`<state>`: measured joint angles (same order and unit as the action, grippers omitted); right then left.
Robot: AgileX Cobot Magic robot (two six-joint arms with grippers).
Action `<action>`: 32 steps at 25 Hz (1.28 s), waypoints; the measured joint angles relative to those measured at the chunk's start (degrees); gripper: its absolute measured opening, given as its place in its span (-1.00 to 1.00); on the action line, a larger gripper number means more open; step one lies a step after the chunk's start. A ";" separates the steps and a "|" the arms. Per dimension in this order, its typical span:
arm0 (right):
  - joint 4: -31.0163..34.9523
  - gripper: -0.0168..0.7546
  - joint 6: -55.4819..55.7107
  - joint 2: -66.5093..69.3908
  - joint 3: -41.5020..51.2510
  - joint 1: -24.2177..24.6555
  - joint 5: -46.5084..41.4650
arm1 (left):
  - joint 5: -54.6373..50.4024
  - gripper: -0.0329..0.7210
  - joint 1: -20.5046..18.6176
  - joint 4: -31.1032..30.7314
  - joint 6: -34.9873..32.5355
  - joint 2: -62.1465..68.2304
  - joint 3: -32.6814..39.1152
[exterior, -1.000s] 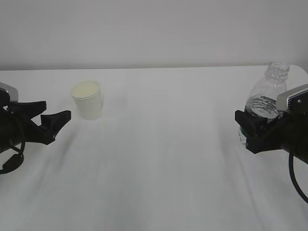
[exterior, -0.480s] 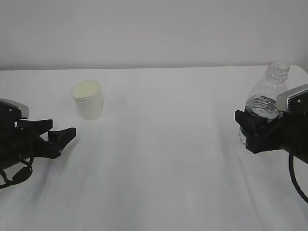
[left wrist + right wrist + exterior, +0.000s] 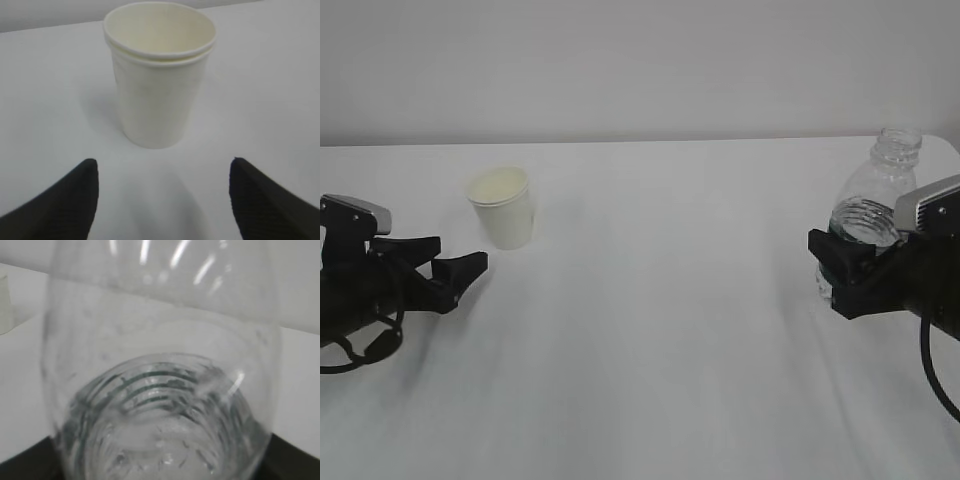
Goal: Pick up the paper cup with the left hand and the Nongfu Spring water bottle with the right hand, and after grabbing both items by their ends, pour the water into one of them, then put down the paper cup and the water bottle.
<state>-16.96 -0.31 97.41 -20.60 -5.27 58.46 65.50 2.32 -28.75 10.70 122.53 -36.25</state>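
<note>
Our left hand [image 3: 460,275] is spread, with the cup [image 3: 503,207] upright on the bench [image 3: 650,330] just ahead of it, untouched. Our right hand [image 3: 840,270] clamps the bottle [image 3: 875,205] at its lower body. We judge the cup light and crushable: grip its wall low and gently.

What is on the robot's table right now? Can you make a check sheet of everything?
Surface: white table, looks bare apart from the job's things.
Job's things: paper cup upright, standing free; water bottle upright, no cap.
Clutter: nothing seen.
Grippers: left gripper open, near the cup, apart from it; right gripper closed around the bottle's lower part.
Cables: black loop under the left arm; black cable under the right arm.
Surroundings: plain pale wall.
</note>
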 joint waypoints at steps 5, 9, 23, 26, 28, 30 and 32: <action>0.00 0.28 0.00 0.00 0.00 0.00 0.00 | 0.00 0.65 0.00 -0.50 0.99 0.99 -2.28; 0.00 0.28 0.31 0.00 0.00 0.00 0.00 | 0.00 0.65 0.66 -0.80 1.22 1.25 -3.86; 0.00 0.28 0.00 0.00 0.00 0.00 0.00 | -3.51 0.65 3.43 0.69 1.22 1.34 -8.57; 0.00 0.28 0.00 0.00 0.00 0.00 0.00 | -3.66 0.66 3.43 1.87 1.22 1.34 -8.57; 0.00 0.28 0.00 0.00 0.00 0.00 0.00 | -3.71 0.66 3.43 2.11 1.22 1.34 -8.60; 0.00 0.28 0.00 0.00 0.00 0.00 0.00 | -3.71 0.66 3.43 2.09 1.22 1.37 -8.60; 0.00 0.28 0.31 0.00 0.00 0.00 0.00 | -3.71 0.66 3.43 2.09 1.22 1.83 -8.83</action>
<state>-16.96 0.00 97.41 -20.60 -5.27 58.46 61.79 5.74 -26.66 11.93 124.36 -45.08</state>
